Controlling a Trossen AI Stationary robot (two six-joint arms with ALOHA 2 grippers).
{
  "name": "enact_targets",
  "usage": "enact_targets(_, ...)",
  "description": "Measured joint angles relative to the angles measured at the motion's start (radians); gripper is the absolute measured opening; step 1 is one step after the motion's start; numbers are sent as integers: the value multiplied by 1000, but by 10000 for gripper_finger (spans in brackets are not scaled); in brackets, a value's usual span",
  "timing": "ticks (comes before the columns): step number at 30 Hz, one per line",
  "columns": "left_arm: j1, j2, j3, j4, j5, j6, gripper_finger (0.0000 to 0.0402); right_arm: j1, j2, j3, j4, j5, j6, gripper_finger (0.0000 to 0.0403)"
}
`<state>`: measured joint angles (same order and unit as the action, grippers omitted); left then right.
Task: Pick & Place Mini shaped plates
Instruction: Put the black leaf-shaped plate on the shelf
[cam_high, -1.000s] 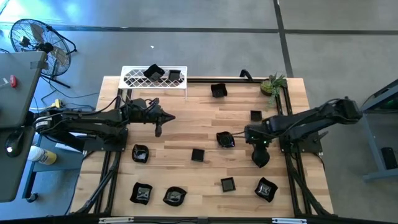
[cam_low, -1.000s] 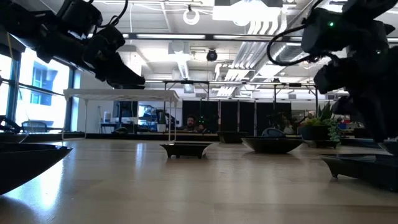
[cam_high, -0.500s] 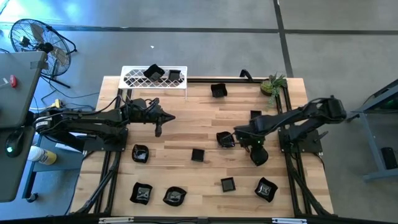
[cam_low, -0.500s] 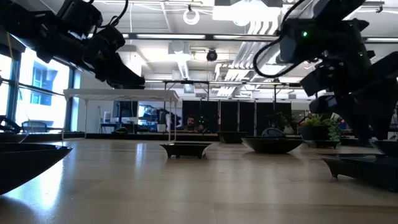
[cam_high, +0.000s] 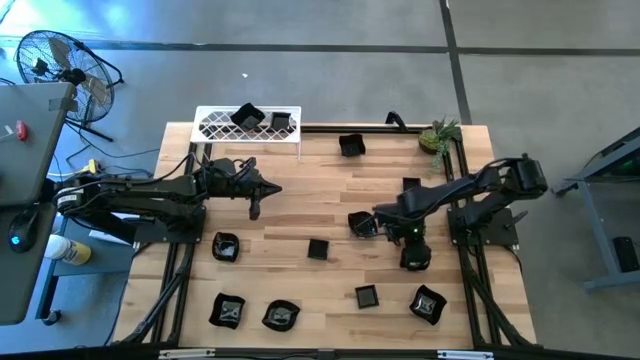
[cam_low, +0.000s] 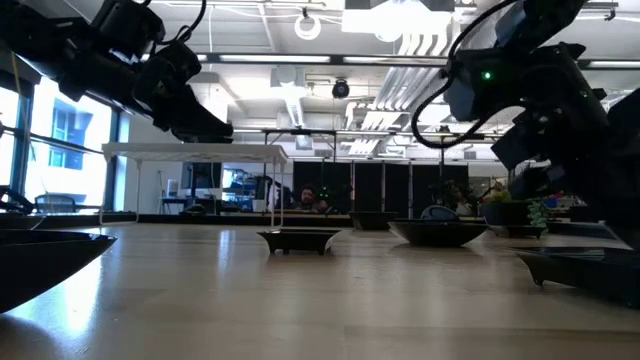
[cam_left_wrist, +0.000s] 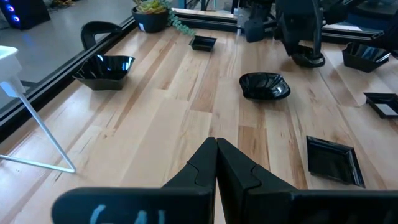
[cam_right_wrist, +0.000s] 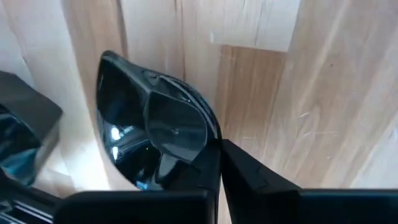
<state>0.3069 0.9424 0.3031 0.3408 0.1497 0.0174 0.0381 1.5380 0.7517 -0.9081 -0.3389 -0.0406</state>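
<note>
right gripper (cam_right_wrist: 219, 163) | pinching rim | rounded plate (cam_right_wrist: 149, 134) beside it

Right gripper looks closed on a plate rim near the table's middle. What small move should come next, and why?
Probably a short reopening, staying low at the plate. The right gripper is shut on the rim of a glossy black rounded plate, which seems to rest on the wooden table. Opening the jaws would allow a fresh pinch before carrying it toward the white wire rack, where two plates already sit.

Overhead straight down, low level across table (cam_low: 300, 300) — wrists close, forward
</note>
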Motion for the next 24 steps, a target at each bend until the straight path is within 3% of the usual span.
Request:
enact_targets(7, 0, 0, 0, 0, 0, 0, 1, -30, -104, 0, 24, -58, 136, 7)
enact_targets(13, 0, 0, 0, 0, 0, 0, 1, -67, -221, 0, 153, -150, 312, 8)
enact_targets(15, 0, 0, 0, 0, 0, 0, 1, -64, -253, 0, 137, -124, 320, 8)
enact_targets(20, 0, 0, 0, 0, 0, 0, 1, -27, -260, -4, 39, 67, 306, 27)
enact_targets(24, 0, 0, 0, -1, 0, 0, 1, -17, -206, -23, 58, 45, 290, 69)
